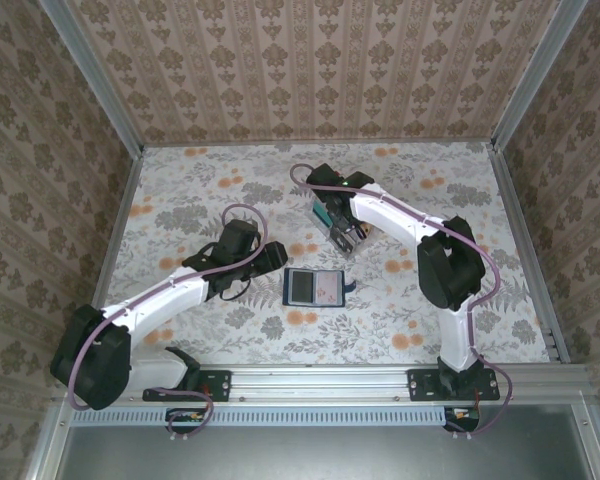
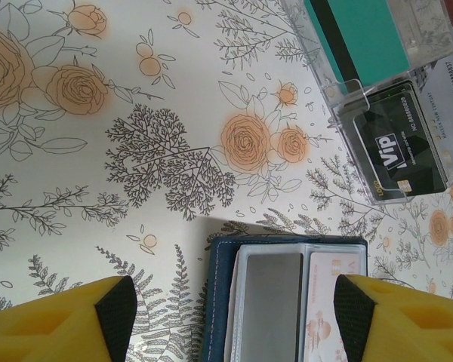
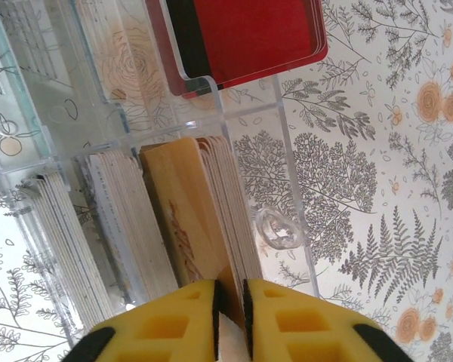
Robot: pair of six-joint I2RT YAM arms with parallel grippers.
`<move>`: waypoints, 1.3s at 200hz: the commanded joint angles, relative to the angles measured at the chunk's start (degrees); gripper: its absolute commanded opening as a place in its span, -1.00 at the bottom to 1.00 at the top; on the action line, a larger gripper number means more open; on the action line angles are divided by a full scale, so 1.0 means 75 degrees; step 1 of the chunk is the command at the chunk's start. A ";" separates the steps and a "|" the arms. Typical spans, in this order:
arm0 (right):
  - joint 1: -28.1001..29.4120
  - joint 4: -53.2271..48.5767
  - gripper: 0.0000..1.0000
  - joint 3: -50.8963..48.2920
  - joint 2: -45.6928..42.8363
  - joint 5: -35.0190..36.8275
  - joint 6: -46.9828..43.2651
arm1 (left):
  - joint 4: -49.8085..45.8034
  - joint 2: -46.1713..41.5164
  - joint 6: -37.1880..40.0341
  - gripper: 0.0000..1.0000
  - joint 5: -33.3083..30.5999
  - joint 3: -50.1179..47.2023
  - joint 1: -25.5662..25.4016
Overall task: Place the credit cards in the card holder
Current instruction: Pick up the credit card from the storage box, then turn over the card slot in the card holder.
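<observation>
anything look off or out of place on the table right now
Nothing stands out. The card holder lies open and flat, the credit cards sit tidy in the clear rack, and the right hand is closing on one tan card there.

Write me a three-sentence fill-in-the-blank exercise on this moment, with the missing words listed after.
1. The tan card in the clear rack is about to be pinched by the ____ arm's fingers.
2. The card holder lies ____, pockets facing up.
3. The black card in the rack bears the word ____.
Missing words: right; open; Vip.
</observation>
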 commanded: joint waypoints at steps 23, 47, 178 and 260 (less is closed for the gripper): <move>-0.0037 -0.0106 -0.71 -0.0068 -0.0509 0.0287 0.0029 | -0.0041 0.0064 0.0102 0.46 0.0103 0.0121 0.0055; -0.0039 -0.0184 -0.74 -0.0096 -0.0677 -0.0076 0.0087 | -0.0052 0.0106 0.0115 0.46 0.0143 0.0170 0.0055; -0.0147 0.2075 -0.96 -0.3252 -0.4267 -0.3877 0.3640 | -0.0269 0.0166 0.0178 0.46 0.0177 0.0210 0.0066; 0.0910 0.4627 -0.96 -0.6776 -0.5441 -0.4207 0.6523 | -0.0174 0.0400 0.0208 0.37 0.0738 -0.0158 0.0162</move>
